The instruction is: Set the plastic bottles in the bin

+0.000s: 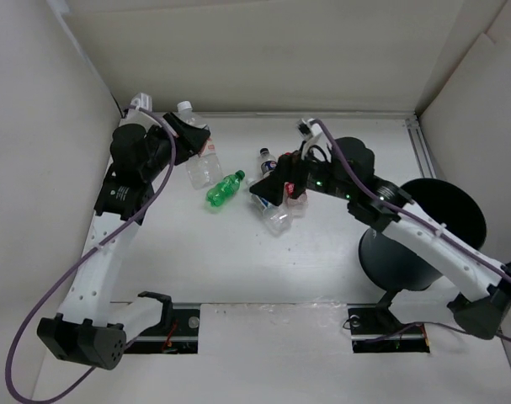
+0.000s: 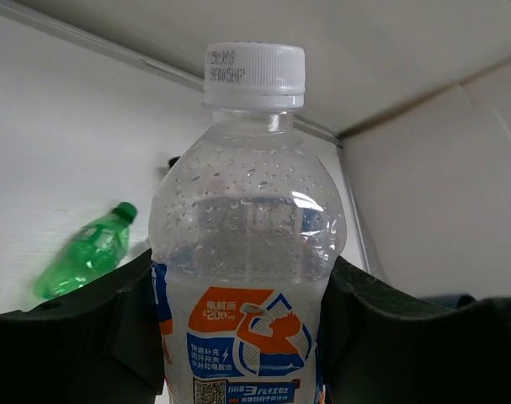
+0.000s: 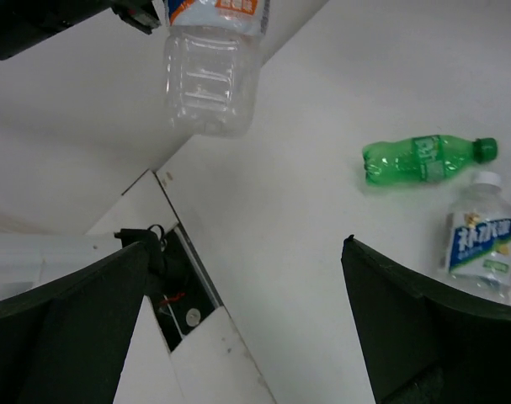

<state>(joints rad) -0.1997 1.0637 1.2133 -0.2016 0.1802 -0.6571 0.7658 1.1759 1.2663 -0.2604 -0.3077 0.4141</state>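
My left gripper (image 1: 188, 135) is shut on a clear plastic bottle (image 2: 247, 252) with a white cap and an orange-and-blue label, gripping it around the label at the table's back left. In the right wrist view this bottle's ribbed base (image 3: 209, 84) hangs free. A green bottle (image 1: 225, 187) lies on its side just right of it. My right gripper (image 1: 268, 189) stands open and empty over a cluster of clear bottles (image 1: 278, 217), with a black-capped one (image 1: 264, 158) behind. The dark round bin (image 1: 398, 252) stands at the right.
White walls close in the table on the left, back and right. A metal rail (image 1: 423, 156) runs along the right side behind the bin. The right arm's links reach across in front of the bin. Slots with cables (image 3: 175, 295) lie at the near edge.
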